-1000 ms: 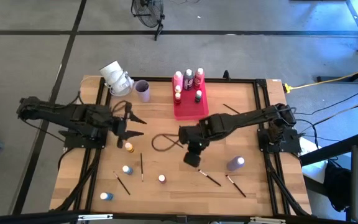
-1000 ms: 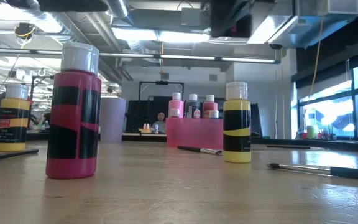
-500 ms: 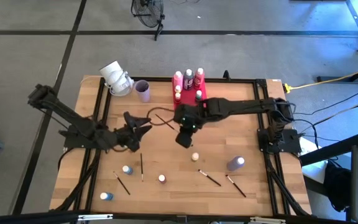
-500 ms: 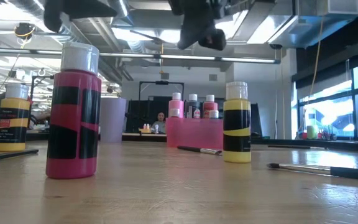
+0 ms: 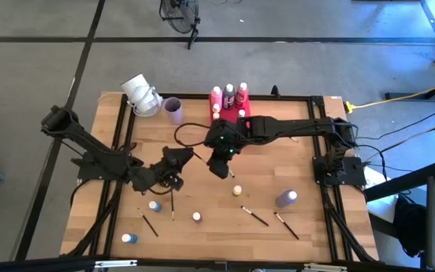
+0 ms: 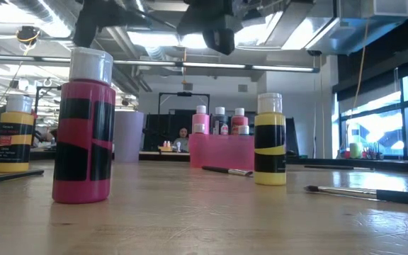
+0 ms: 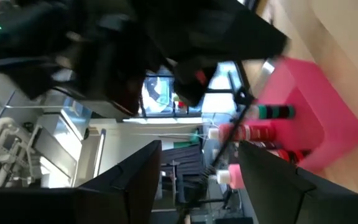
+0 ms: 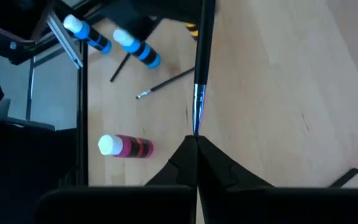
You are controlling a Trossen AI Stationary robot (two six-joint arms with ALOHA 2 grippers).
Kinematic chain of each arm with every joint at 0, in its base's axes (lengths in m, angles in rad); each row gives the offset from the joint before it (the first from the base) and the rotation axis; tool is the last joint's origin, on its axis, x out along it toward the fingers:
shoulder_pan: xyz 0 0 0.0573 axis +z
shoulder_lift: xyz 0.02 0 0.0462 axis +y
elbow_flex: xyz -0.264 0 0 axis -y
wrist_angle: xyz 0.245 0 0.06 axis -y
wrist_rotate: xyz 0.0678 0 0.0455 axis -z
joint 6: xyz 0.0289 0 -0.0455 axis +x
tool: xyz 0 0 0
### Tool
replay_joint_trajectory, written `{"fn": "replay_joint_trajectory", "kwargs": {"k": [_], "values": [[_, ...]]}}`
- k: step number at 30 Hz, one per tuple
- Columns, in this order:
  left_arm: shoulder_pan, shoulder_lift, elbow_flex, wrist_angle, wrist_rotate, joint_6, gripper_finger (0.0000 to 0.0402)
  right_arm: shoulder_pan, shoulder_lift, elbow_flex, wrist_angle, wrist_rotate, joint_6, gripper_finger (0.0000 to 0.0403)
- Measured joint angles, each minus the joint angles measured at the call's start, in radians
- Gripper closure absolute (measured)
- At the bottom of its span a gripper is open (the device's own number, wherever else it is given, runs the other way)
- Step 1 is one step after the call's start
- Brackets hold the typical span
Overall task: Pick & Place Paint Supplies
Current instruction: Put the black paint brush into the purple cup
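**A:** Starting on the left, the left gripper (image 5: 175, 171) hangs high at about 9 o'clock from the middle of the counter (image 5: 285, 162). Its fingers are spread, with the handle of the right gripper's paintbrush between them.

**B:** Reaching to take the brush, I'd say. The work is shared with the right gripper (image 5: 219, 165), almost dead centre. It's pinched tight on a paintbrush (image 8: 199, 74) by one end, and the rest pokes out ahead above the wood.

**A:** Where does it go? The pink tray (image 6: 222, 152) at 12 o'clock only has bottles in it.

**B:** My guess is the lilac cup (image 5: 174, 110), up at 11 o'clock. A thin brush held by its end can swing. I'd bring it over the mouth slowly, tip it upright, and lower it well inside before letting go. I'd let the left gripper take it first.

**A:** Plenty remains. Loose bottles and brushes lie from 7 round to 4 o'clock, and the purple bottle (image 5: 286, 199) is farthest right.
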Motion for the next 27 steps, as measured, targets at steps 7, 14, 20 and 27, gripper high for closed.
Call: {"fn": "replay_joint_trajectory", "kwargs": {"k": [7,14,20,27], "values": [[0.0,0.005,0.015,-0.009,0.005,0.029,0.0192,0.013,0.0,-0.005,0.008,0.0,0.004,0.0403],[0.0,0.006,0.016,-0.084,0.008,0.01,0.0192,0.016,0.0,-0.005,0.007,-0.005,0.018,0.0403],[0.0,0.006,0.016,-0.099,0.009,0.009,0.0192,0.002,0.0,-0.005,0.0,-0.007,0.017,0.0403],[0.0,0.006,0.016,-0.106,0.017,0.008,0.0192,0.003,0.0,-0.005,0.004,-0.008,0.015,0.0403]]}}
